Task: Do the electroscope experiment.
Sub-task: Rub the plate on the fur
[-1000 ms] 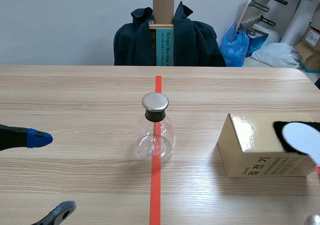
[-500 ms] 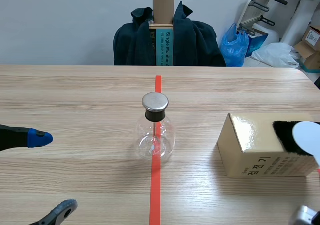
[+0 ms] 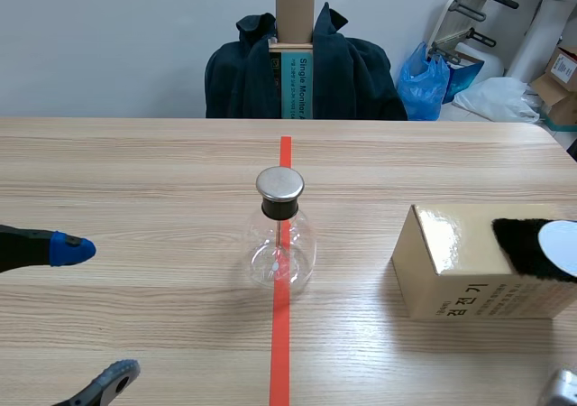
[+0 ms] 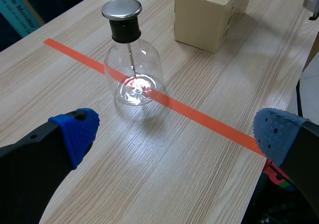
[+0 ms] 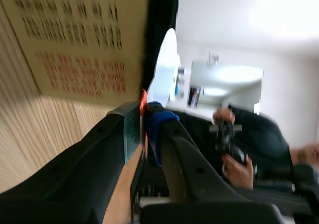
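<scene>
So the glass flask electroscope (image 3: pixel 279 244) sits dead centre on the wooden table (image 3: pixel 135 171), right on the orange-red tape line. It's upright, with its round metal cap (image 3: pixel 279 183) on top and a thin rod hanging down inside.

At about 3 to 4 o'clock from the flask, well apart from it, there's a tan cardboard box (image 3: pixel 460 266). A black furry patch (image 3: pixel 527 242) lies on the far-right end of its top.

The right gripper (image 5: pixel 144 127) has its claw pinched closed on the thin red handle of a white paddle (image 5: pixel 164 67), and the round white face is up against the fur on the box. I can't tell if it's actually pressing in or just touching.

The left gripper (image 4: pixel 174 132) is off at roughly 8 o'clock from the flask, low over the table. Its claw is spread wide, blue pads (image 4: pixel 77 132) well apart, with nothing between them.

Past the table at 12 o'clock there's a dark jacket (image 3: pixel 352 72) draped over a chair.
</scene>
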